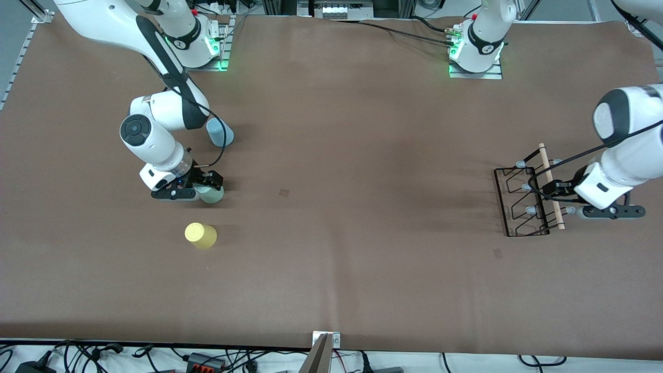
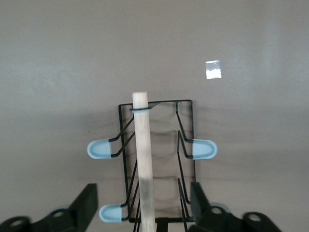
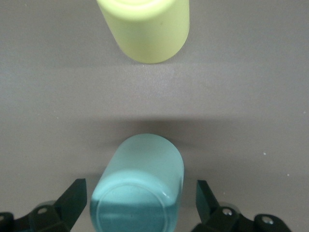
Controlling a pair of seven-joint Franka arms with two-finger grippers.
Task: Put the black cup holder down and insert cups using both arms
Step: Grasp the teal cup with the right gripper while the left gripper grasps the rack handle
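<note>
The black cup holder (image 1: 520, 202) stands on the table toward the left arm's end, its wooden rod handle (image 1: 550, 184) on top. My left gripper (image 1: 558, 190) is open and straddles the rod (image 2: 143, 159) without touching it; pale-tipped pegs (image 2: 99, 149) show below. My right gripper (image 1: 207, 185) is open around the upside-down mint green cup (image 1: 212, 195), its fingers (image 3: 72, 198) apart from the cup (image 3: 140, 188). The yellow cup (image 1: 201, 235) stands nearer the front camera and also shows in the right wrist view (image 3: 145, 29). The light blue cup (image 1: 220, 132) stands farther back, beside the right arm.
The brown table cover (image 1: 331, 155) carries two small tape marks, one mid-table (image 1: 284, 192) and one near the holder (image 1: 498, 253). A clamp (image 1: 325, 346) and cables lie along the front edge.
</note>
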